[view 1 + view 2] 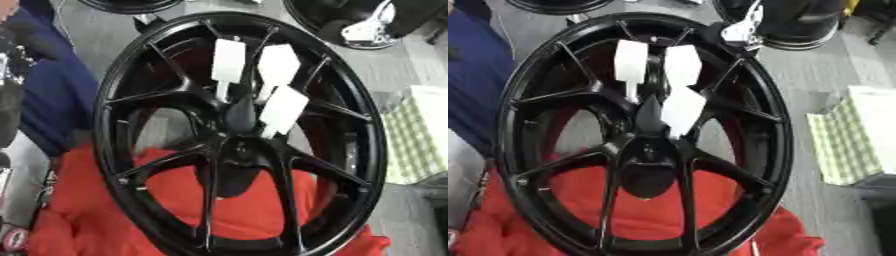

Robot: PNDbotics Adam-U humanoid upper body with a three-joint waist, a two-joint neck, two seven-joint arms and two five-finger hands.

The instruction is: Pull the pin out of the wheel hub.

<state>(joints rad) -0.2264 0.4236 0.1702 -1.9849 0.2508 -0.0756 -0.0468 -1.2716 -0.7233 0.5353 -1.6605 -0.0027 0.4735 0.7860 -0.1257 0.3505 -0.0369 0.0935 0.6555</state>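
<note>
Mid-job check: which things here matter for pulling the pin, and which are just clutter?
Job:
black spoked wheel
three white flat-headed pins at its hub

Lying about:
red cloth under the wheel
green checked cloth
other black wheels behind

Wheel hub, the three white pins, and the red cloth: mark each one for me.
wheel hub (651, 145), right eye view, on the black centre where the spokes meet.
white pins (228, 60), left eye view, on the flat head of the leftmost.
red cloth (249, 202), left eye view, between lower spokes.
</note>
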